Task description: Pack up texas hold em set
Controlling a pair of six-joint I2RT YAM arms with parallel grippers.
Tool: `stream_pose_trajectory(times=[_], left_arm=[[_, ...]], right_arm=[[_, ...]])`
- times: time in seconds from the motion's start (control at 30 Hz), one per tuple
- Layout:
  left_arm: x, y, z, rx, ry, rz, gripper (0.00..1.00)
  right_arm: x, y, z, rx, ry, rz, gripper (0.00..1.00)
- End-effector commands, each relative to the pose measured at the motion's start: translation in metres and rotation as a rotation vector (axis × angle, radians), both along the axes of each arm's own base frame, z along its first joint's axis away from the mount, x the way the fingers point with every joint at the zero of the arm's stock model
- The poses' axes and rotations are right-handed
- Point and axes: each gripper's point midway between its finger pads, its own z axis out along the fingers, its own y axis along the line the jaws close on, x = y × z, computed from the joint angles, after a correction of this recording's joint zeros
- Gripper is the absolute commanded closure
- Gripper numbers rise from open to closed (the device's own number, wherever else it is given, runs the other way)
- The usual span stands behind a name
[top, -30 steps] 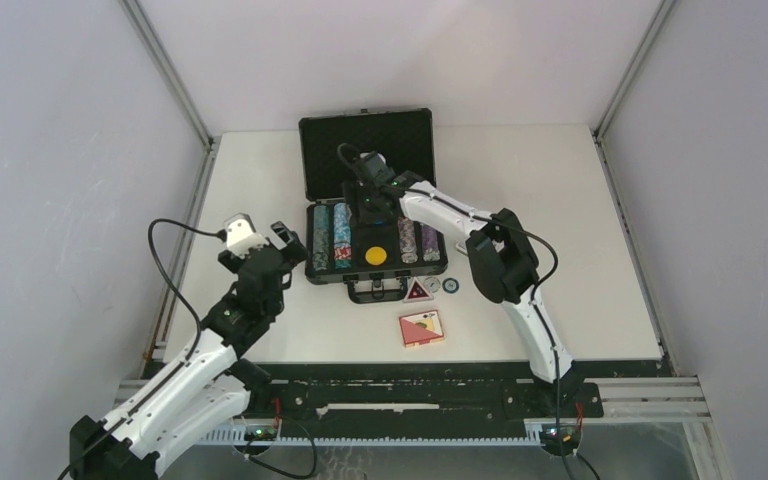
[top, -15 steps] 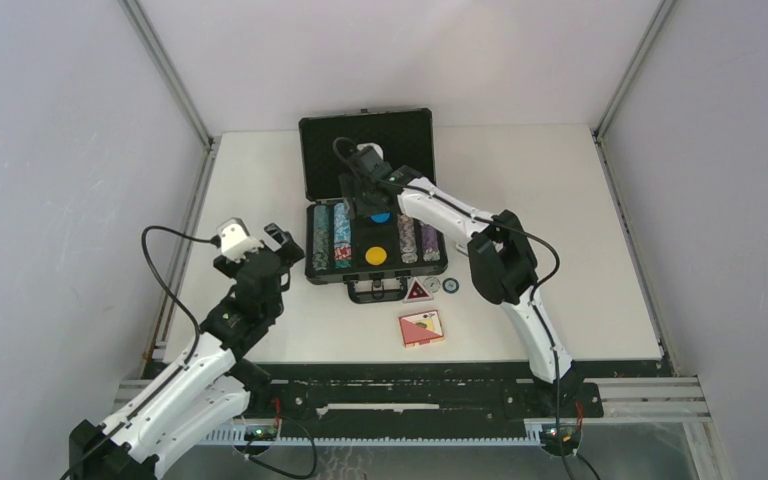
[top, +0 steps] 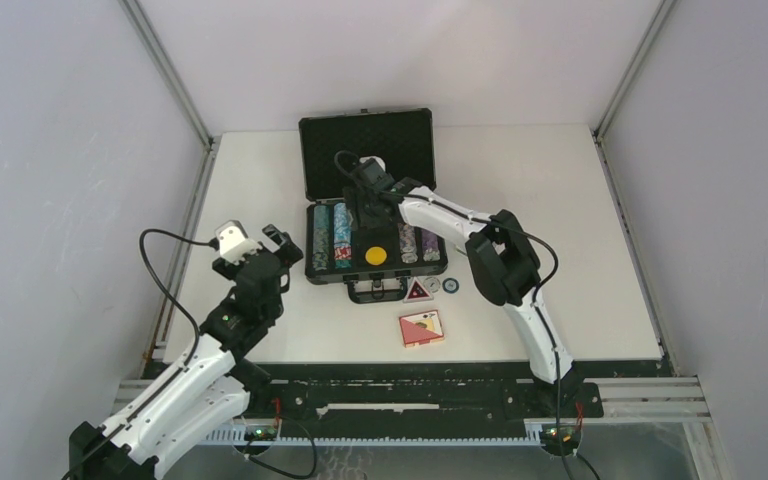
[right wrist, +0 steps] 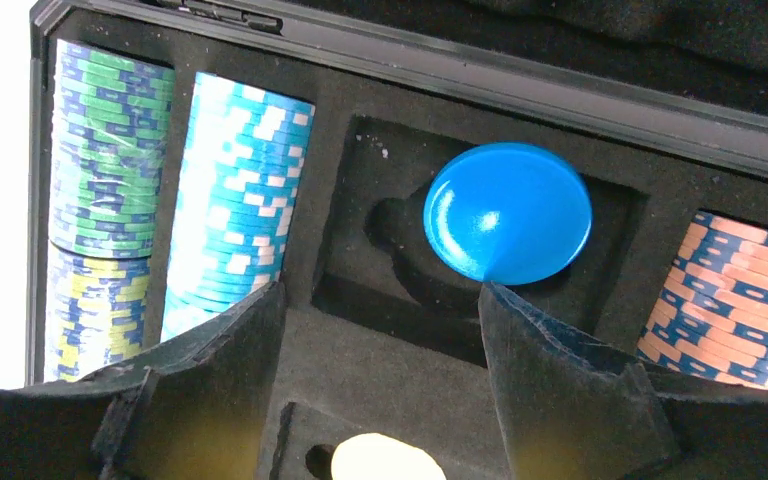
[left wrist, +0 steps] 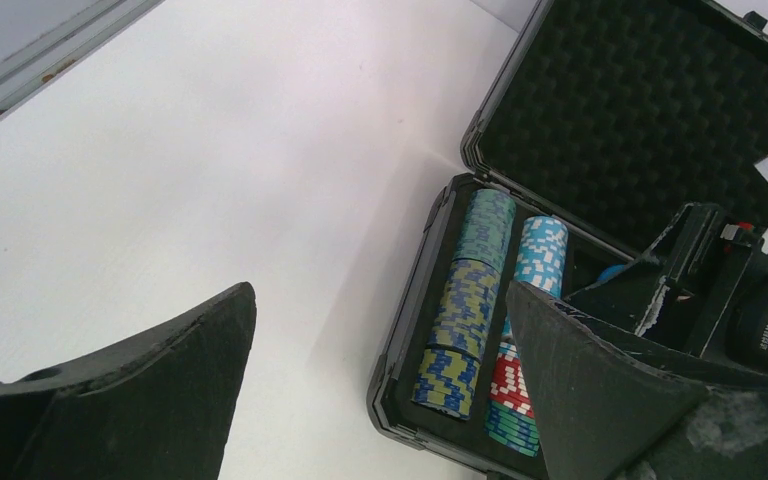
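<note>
Five pieces outside: red card deck (top: 421,328) nearest on the bench (top: 580,250), then the triangular button (top: 418,291) and two small round buttons (top: 451,285) just before the briefcase (top: 310,262), and another piece right of it, partly under the right arm.
Left jaws: wide, empty, over bare bench left of the case; drawn back slightly.
Case: open, chip rows (left wrist: 480,290) at both sides, yellow button (top: 375,255) in the near middle pocket.
Right jaws: wide, holding nothing, above the middle foam.
Blue button (right wrist: 508,212): in the far middle pocket, just released.
Meaning: likely one more piece packed; outside pieces and lid remain.
</note>
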Motion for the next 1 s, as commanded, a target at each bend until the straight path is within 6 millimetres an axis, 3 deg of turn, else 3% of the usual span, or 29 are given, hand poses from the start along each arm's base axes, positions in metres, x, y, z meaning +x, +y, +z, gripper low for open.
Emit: stream_pose_trajectory(times=[0.0, 0.13, 0.27, 0.37, 0.5, 0.63, 0.77, 0.97], left_arm=[[0.000, 0.004, 0.000, -0.003, -0.013, 0.023, 0.00], [0.000, 0.005, 0.002, -0.003, -0.019, 0.024, 0.00], [0.001, 0.004, 0.001, 0.001, -0.012, 0.019, 0.00], [0.001, 0.002, -0.001, 0.003, -0.005, 0.014, 0.00], [0.001, 0.003, -0.001, 0.006, -0.005, 0.016, 0.00], [0.001, 0.003, -0.002, 0.009, -0.003, 0.017, 0.00], [0.001, 0.004, -0.001, 0.013, -0.004, 0.019, 0.00], [-0.001, 0.007, -0.001, 0.016, -0.007, 0.029, 0.00]], right_arm=[[0.003, 0.002, 0.033, 0.064, -0.061, 0.000, 0.21], [0.002, -0.005, 0.022, 0.048, -0.035, -0.010, 0.21], [0.001, -0.006, 0.023, 0.044, -0.043, -0.003, 0.20], [0.000, -0.006, 0.038, 0.060, -0.068, 0.004, 0.20], [0.001, -0.003, 0.072, 0.117, -0.140, 0.019, 0.21], [0.012, -0.004, 0.090, 0.136, -0.181, 0.019, 0.22], [0.025, -0.006, 0.083, 0.117, -0.172, 0.011, 0.29], [0.044, -0.011, 0.066, 0.074, -0.176, -0.005, 0.32]])
